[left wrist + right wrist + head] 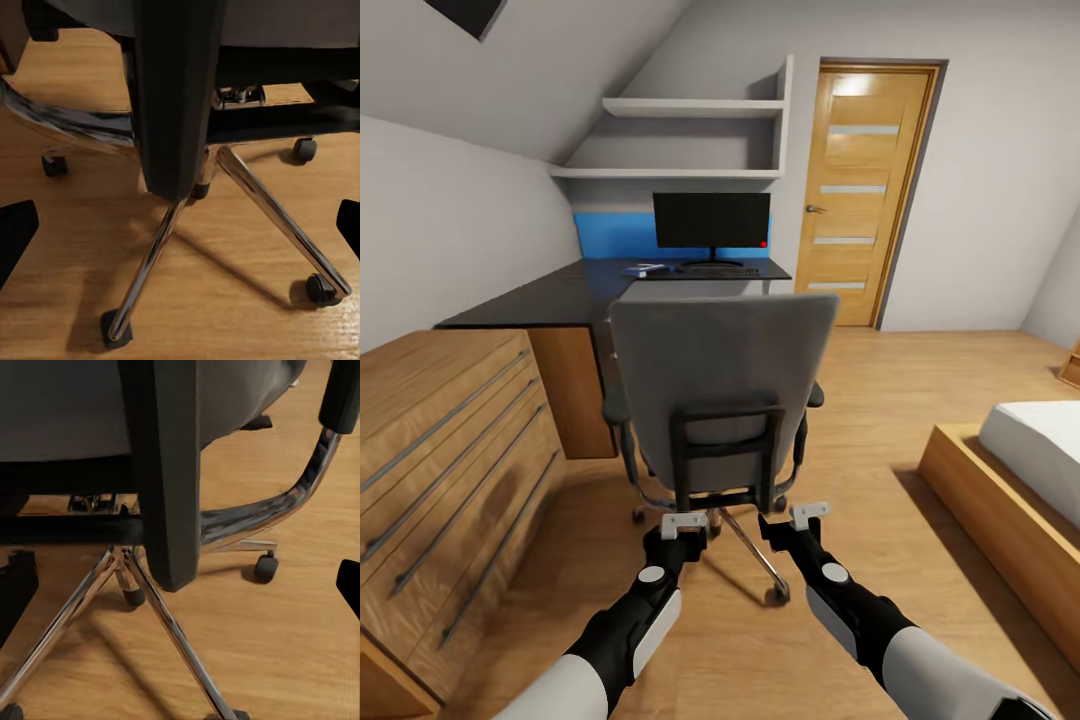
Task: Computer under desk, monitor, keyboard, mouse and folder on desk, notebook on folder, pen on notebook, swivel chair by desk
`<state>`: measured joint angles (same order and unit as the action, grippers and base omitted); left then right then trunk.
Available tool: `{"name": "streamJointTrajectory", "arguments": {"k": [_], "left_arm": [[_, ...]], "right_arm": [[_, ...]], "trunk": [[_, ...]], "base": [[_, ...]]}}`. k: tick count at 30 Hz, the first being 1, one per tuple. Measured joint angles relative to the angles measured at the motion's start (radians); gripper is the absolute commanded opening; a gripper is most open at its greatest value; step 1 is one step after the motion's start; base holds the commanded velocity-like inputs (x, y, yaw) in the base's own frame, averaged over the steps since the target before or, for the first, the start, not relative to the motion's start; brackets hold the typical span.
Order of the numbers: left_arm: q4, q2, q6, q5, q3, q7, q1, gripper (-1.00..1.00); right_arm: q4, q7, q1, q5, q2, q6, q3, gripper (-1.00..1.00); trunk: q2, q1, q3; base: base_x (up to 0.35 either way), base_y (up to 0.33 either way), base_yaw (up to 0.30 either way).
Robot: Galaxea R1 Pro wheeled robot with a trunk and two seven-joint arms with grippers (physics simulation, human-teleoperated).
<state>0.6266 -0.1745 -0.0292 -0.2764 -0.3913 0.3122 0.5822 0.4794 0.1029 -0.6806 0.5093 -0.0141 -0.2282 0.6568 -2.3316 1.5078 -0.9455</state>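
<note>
Left end effector (682,524) and right end effector (808,515) both low behind the swivel chair (720,385), each near one upright of the black back frame, not touching it. Both wrist views show dark fingertips far out at the picture edges, so both spread wide, nothing held.

Handling guess: chair is bulky, moderately heavy, but on casters over smooth wood floor (860,400), so it should roll with a push. The five-legged chrome base (225,202) can swivel or veer if pushed off-centre. Grey back padding is soft, gives way. The black frame uprights are stiff and narrow, best place to clamp or press, one per arm, evenly. Chrome legs look slippery, poor grip.

Chair sits close in front of the desk (550,295), backrest toward the robot, already near the desk edge. Seat hidden by the backrest, can't tell if anything lies on it.

On the desk: monitor (711,222) upright at the far end, keyboard (718,270) just in front of it, something blue (647,268) flat beside the keyboard, likely the folder, too small to confirm. Mouse, pen, notebook not made out.

Around: wooden chest (440,450) close on the left, bed (1020,480) on the right, door (868,190) beyond. Chest corner and desk's wooden side panel narrow the lane on the left; armrests could hit the desk edge.
</note>
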Motion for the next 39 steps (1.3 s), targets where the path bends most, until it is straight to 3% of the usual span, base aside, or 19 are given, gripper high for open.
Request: {"name": "streamJointTrajectory", "arguments": {"k": [39], "left_arm": [[-0.001,0.000,-0.001,-0.010,-0.001,0.000,-0.001,1.00]], "right_arm": [[0.000,0.000,0.000,0.002,0.000,0.000,0.001,1.00]], "trunk": [[0.000,0.000,-0.001]], "base": [[0.322,0.000,0.013]]}}
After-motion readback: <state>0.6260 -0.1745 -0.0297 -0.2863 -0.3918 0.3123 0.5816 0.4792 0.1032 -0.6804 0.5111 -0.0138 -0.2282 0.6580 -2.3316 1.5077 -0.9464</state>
